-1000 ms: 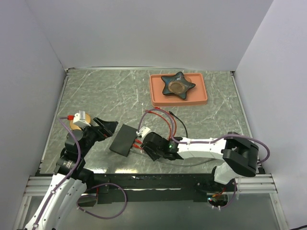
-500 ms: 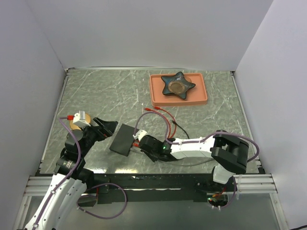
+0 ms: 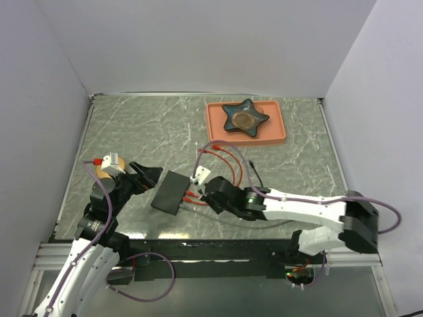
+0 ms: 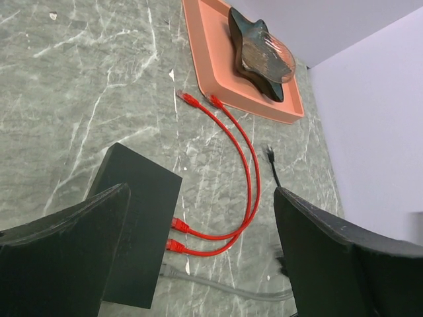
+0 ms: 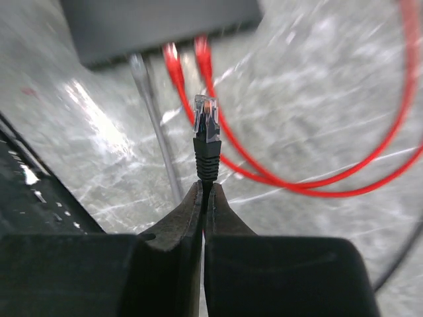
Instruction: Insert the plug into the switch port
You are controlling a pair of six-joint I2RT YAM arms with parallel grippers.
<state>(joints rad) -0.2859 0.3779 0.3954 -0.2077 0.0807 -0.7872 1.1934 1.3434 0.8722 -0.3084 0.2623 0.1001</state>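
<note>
As the right jaws pinched shut on the one black plug, just short of the switch, its clear tip likely needed squaring to a free socket beside two red cables and one grey cable. Left jaws gaped open at the switch's opposite end.

Jaws spread wide, black switch, two red cables plugged in.

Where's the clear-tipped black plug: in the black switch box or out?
Out. The clear-tipped black plug is clamped in the right gripper, jaws shut, short of the flat matte-black switch box.
</note>
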